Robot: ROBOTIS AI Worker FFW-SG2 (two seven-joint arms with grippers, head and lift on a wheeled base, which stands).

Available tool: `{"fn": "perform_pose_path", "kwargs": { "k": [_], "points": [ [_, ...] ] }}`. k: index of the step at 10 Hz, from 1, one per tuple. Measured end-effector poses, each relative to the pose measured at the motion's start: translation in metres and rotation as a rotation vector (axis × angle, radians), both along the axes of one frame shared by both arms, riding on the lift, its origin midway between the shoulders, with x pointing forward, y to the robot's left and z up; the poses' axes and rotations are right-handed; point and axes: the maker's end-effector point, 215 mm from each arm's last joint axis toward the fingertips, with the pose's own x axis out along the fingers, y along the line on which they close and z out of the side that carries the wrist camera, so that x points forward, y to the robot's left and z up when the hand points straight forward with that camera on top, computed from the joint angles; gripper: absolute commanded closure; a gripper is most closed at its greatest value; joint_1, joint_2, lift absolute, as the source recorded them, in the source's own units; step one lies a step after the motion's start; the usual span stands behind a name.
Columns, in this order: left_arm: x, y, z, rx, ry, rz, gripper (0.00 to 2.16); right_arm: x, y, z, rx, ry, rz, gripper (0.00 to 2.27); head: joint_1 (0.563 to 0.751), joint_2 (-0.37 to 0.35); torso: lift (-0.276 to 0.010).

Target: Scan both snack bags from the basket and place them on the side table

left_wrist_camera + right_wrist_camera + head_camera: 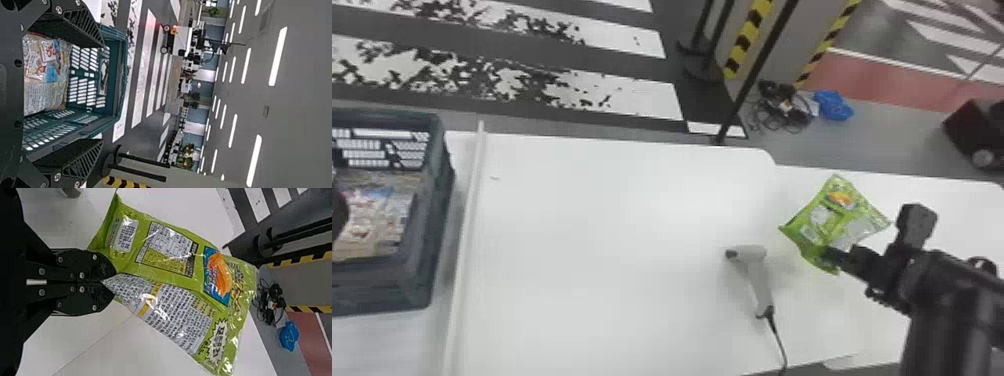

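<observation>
Over the long white tabletop [612, 210], my black jointed right arm [947, 305] slants in from the head view's right edge, while the dark green slatted plastic basket [422, 270] sits at the left edge. My right gripper [832, 257] pinches a corner of the shiny green snack bag [837, 215] near the grey pistol-shaped scanner [757, 270], and my left gripper [338, 212] is at the basket, where a multicoloured glossy snack bag [377, 215] lies. The left wrist view shows me the left gripper [101, 93] spread wide and empty; the right wrist view, the green bag's small white label [125, 234].
</observation>
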Motion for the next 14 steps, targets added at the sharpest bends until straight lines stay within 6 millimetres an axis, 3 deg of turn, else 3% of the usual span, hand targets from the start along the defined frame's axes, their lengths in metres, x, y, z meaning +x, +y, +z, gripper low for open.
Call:
{"fn": "perform_pose_path", "kwargs": {
  "k": [4, 5, 7, 8, 9, 11, 13, 14],
  "points": [
    [0.001, 0.001, 0.001, 0.001, -0.002, -0.002, 0.15, -0.015, -0.062, -0.025, -0.09, 0.036, -0.155, 2.26, 0.695, -0.35, -0.075],
    [0.002, 0.001, 0.002, 0.001, -0.003, -0.002, 0.15, -0.02, -0.073, -0.033, -0.092, 0.034, -0.189, 2.15, 0.695, -0.35, -0.075],
    [0.002, 0.002, 0.001, 0.001, -0.002, -0.003, 0.15, -0.028, -0.09, -0.047, -0.117, 0.039, -0.24, 1.62, 0.695, -0.35, -0.075],
    [0.002, 0.002, 0.002, 0.0, -0.002, -0.003, 0.15, -0.033, -0.095, -0.054, -0.129, 0.049, -0.257, 0.29, 0.695, -0.35, -0.075],
    [0.002, 0.002, 0.002, -0.001, -0.003, -0.003, 0.15, -0.035, -0.098, -0.057, -0.14, 0.049, -0.266, 0.0, 0.695, -0.35, -0.075],
    [0.001, 0.001, 0.001, -0.001, -0.002, -0.004, 0.15, -0.038, -0.106, -0.051, -0.197, 0.012, -0.301, 0.05, 0.695, -0.35, -0.075],
    [0.001, 0.002, 0.001, -0.001, -0.001, -0.003, 0.15, -0.03, -0.109, -0.011, -0.322, -0.138, -0.307, 0.05, 0.695, -0.35, -0.075],
    [0.001, 0.001, 0.001, -0.002, -0.002, -0.003, 0.15, -0.026, -0.098, 0.011, -0.365, -0.194, -0.286, 0.05, 0.695, -0.35, -0.075]
  ]
}}
